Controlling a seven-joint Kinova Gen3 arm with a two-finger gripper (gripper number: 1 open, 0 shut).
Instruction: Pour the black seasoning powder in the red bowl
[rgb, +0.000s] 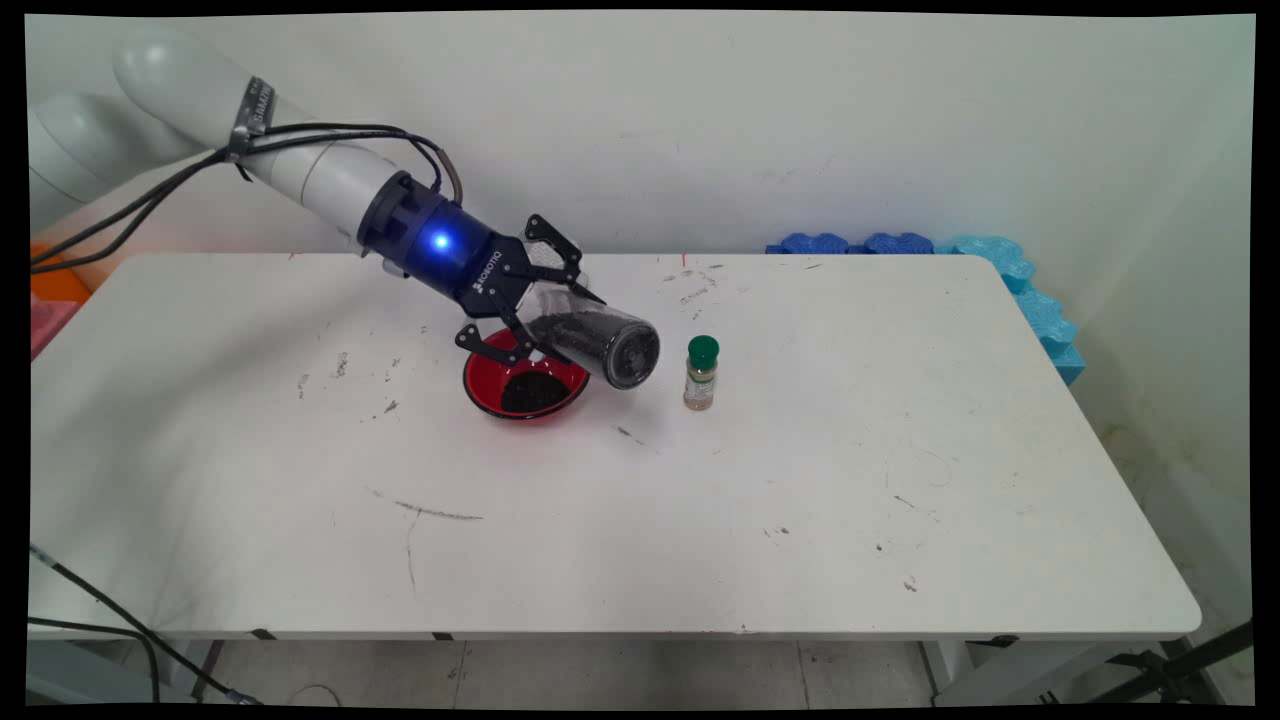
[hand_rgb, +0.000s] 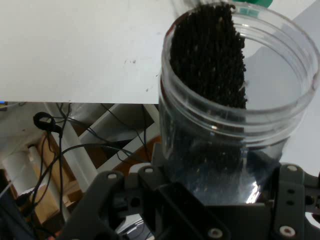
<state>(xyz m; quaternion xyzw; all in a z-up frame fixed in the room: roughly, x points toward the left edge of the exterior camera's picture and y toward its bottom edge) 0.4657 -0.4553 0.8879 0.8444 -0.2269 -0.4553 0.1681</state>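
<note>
My gripper (rgb: 558, 318) is shut on a clear plastic jar (rgb: 605, 343) partly filled with small black grains. The jar lies almost on its side, its open mouth pointing left. It hangs just above the right rim of a red bowl (rgb: 480, 385) that holds a heap of the same black grains. In the hand view the jar (hand_rgb: 235, 115) fills the right half between my fingers (hand_rgb: 295, 200), the grains piled along its left wall up to the rim. A small spice bottle (rgb: 701, 373) with a green cap stands upright just right of the jar's base.
Blue foam pieces (rgb: 1000, 270) lie along the table's (rgb: 800, 500) far right corner by the wall. Orange and pink items (rgb: 55, 290) sit off the table's left end. In the hand view, cables (hand_rgb: 55, 145) and a frame show below the table's edge.
</note>
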